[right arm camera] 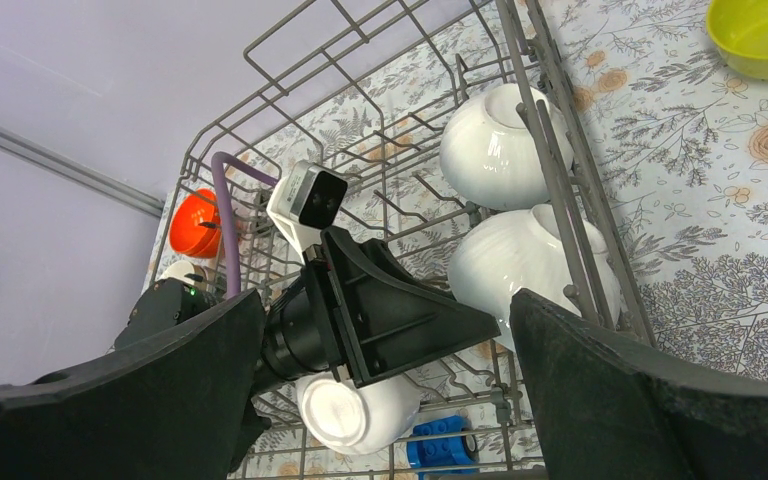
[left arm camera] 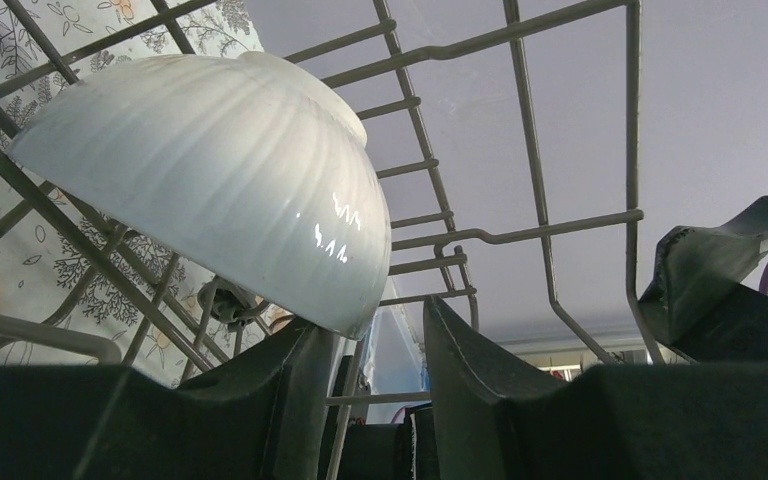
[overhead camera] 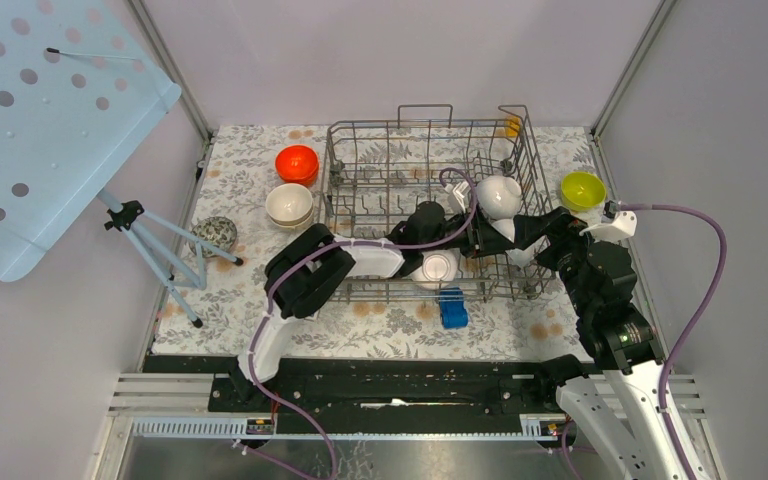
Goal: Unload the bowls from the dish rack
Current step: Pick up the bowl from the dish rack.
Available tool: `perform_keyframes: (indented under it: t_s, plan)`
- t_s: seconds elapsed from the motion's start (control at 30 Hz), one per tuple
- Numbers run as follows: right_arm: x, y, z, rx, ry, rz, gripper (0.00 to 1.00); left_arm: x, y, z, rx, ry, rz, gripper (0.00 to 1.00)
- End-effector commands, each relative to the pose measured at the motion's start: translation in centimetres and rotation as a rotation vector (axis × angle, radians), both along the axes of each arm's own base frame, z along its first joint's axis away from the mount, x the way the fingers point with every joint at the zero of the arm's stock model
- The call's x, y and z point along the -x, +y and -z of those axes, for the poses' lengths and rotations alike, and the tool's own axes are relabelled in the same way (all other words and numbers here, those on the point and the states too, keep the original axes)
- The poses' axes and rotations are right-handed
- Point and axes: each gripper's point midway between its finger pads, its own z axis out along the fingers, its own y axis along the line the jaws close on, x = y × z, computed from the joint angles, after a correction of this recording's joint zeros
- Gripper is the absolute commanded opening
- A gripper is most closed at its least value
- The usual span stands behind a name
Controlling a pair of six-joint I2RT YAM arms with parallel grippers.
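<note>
Left claw [left arm camera: 372, 320] first: it is down inside the dish rack [overhead camera: 426, 122] with its two dark fingers partway apart. The rim of a ribbed white bowl [left arm camera: 210, 180] sits against the inner edge of one finger, while the other finger stands off it. I would not call that a pinch yet. The right claw [right arm camera: 385, 300] hangs over the rack's near right corner, spread wide with nothing between its fingers, close above its partner.

The step in hand, as I read it, is taking hold of this bowl. The next move calls for nipping the rim firmly, then lifting straight up clear of the tines and side wires before swinging out to the flowered cloth [overhead camera: 260, 300]. With both arms crowded into one corner, I'd want the right one kept out of the way.

I count three white bowls in the rack. Against the front wall a second white bowl [overhead camera: 438, 268] lies on its side, with a blue toy car [overhead camera: 452, 308] just outside the wires. Farther back along the right side, a third white bowl [overhead camera: 500, 193] leans among the tines.

Already out on the cloth are a yellow-green bowl [overhead camera: 581, 190] to the right and a beige bowl [overhead camera: 290, 205] on the left, with an orange-red bowl [overhead camera: 297, 163] beyond it.
</note>
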Motion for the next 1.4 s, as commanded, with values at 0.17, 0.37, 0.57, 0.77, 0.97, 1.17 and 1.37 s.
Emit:
perform_keyframes:
  t_s: [0.17, 0.37, 0.57, 0.77, 0.97, 1.17, 1.37]
  plan:
    - [0.0, 0.2, -0.6, 0.008, -0.024, -0.01, 1.0, -0.8, -0.7, -4.2, 0.175, -0.068, -0.041, 0.38]
    - [0.0, 0.2, -0.5, 0.009, -0.023, -0.014, 1.0, -1.2, -0.8, -4.3, 0.196, -0.062, -0.066, 0.36]
    - [0.0, 0.2, -0.5, 0.009, -0.025, -0.014, 1.0, -1.5, -1.3, -3.9, 0.2, -0.057, -0.067, 0.3]
    - [0.1, 0.1, -0.4, 0.01, -0.026, -0.011, 1.0, -1.5, -1.5, -3.9, 0.208, -0.06, -0.069, 0.26]
    - [0.3, 0.0, -0.6, 0.01, -0.028, -0.008, 1.0, -1.5, -1.4, -4.2, 0.211, -0.07, -0.068, 0.13]
    - [0.6, -0.1, -0.8, 0.008, -0.031, -0.004, 1.0, -1.4, -1.3, -4.0, 0.195, -0.075, -0.069, 0.0]
    - [1.1, -0.5, -1.0, 0.013, -0.037, 0.004, 1.0, -1.2, -1.0, -4.7, 0.203, -0.085, -0.066, 0.0]
